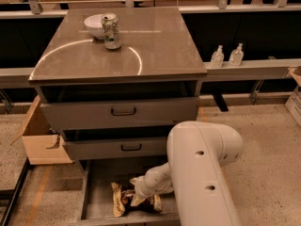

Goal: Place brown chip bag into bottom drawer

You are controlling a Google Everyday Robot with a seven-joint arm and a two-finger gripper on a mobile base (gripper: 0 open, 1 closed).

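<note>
The brown chip bag [123, 199] lies crumpled in the open bottom drawer [96, 192], its tan-yellow end toward the front left. My gripper [138, 196] reaches down into the drawer from the right, right on top of the bag. The gripper hides the bag's middle. The two upper grey drawers with black handles are closed above it.
A green-white drink can [111, 31] and a white bowl [95, 26] stand at the back left of the cabinet top [155, 51]. An open cardboard box [40, 138] sits on the floor to the left. Two clear bottles [226, 55] stand on a ledge to the right.
</note>
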